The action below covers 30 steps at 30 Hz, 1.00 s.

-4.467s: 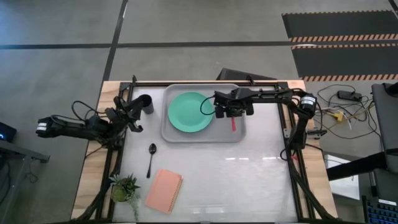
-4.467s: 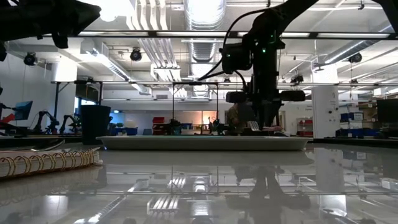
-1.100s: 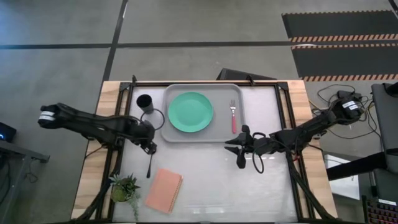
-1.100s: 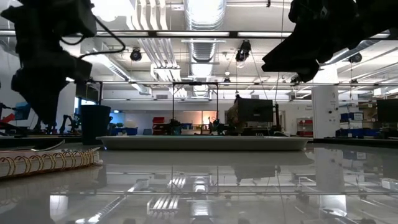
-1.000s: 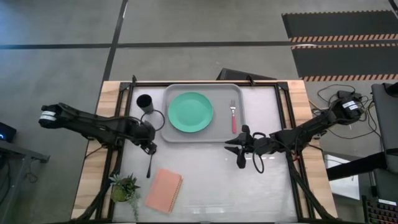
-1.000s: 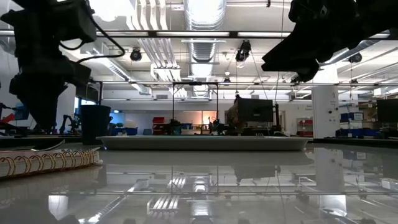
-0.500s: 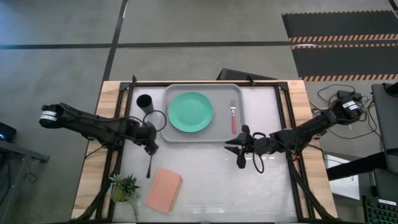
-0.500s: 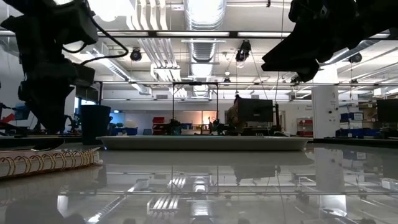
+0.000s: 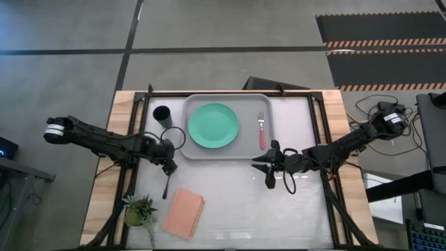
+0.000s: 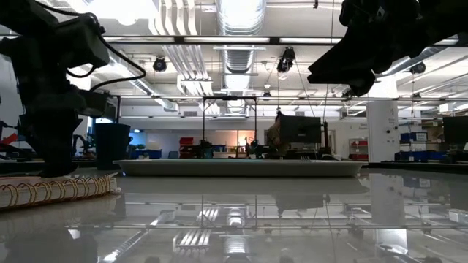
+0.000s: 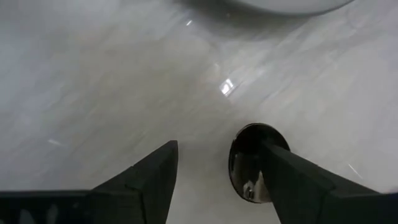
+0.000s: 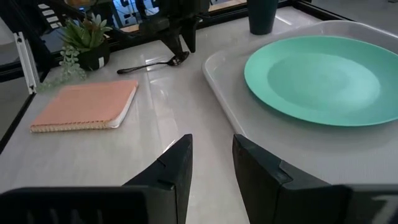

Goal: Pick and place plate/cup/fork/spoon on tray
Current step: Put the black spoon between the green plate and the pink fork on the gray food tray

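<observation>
No brand, label or writing can be read on anything here. The left pincer (image 9: pixel 168 167) hangs low over the bowl end of the spoon (image 9: pixel 166 187), a slim all-black piece lying on the glossy pale table (image 9: pixel 230 195) near the tray's front-left corner. From the left wrist its two dark fingers (image 11: pixel 146 180) stand about half open, one on each side of the shiny oval bowl (image 11: pixel 252 162), not yet closed on it.

The tray (image 9: pixel 267 155) is a smooth light-grey rectangle with rounded corners and a raised rim. On it lie the round, flat mint-green plate (image 9: pixel 213 125) and, beside that, the fork (image 9: pixel 261 130) with its red-pink handle and silvery tines. The small, dark cylindrical cup (image 9: pixel 162 116) stands upright on the table just left of the tray.

The right pincer (image 9: pixel 268 169) waits above the table just in front of the tray, its fingers (image 12: pixel 171 168) a narrow way apart and holding nothing.

Near the front-left corner lie a salmon-pink spiral-bound pad (image 9: pixel 183 214) and a small potted plant (image 9: pixel 139 210).
</observation>
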### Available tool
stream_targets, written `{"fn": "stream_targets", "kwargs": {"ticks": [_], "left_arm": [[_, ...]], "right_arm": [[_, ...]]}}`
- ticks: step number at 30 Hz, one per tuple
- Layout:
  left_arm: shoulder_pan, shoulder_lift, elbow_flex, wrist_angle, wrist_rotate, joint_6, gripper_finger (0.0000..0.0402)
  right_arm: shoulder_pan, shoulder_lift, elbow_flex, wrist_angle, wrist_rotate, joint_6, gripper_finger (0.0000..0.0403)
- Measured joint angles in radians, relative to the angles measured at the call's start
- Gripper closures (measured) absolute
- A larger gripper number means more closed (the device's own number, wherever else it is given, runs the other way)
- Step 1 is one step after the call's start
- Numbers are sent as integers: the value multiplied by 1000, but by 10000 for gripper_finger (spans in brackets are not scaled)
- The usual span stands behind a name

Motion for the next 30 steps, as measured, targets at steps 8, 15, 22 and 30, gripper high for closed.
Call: {"fn": "stream_targets", "kwargs": {"ticks": [8,15,22,30], "left_arm": [[0,-2,-23,4,-24,-2,262],[0,-4,-28,14,-33,-5,378],[0,-44,-28,11,-28,-4,399],[-1,-185,-31,-1,-61,9,401]], "right_arm": [[0,0,0,0,0,8,300],[0,0,0,0,0,8,300],[0,0,0,0,0,14,300],[0,0,0,0,0,14,300]]}}
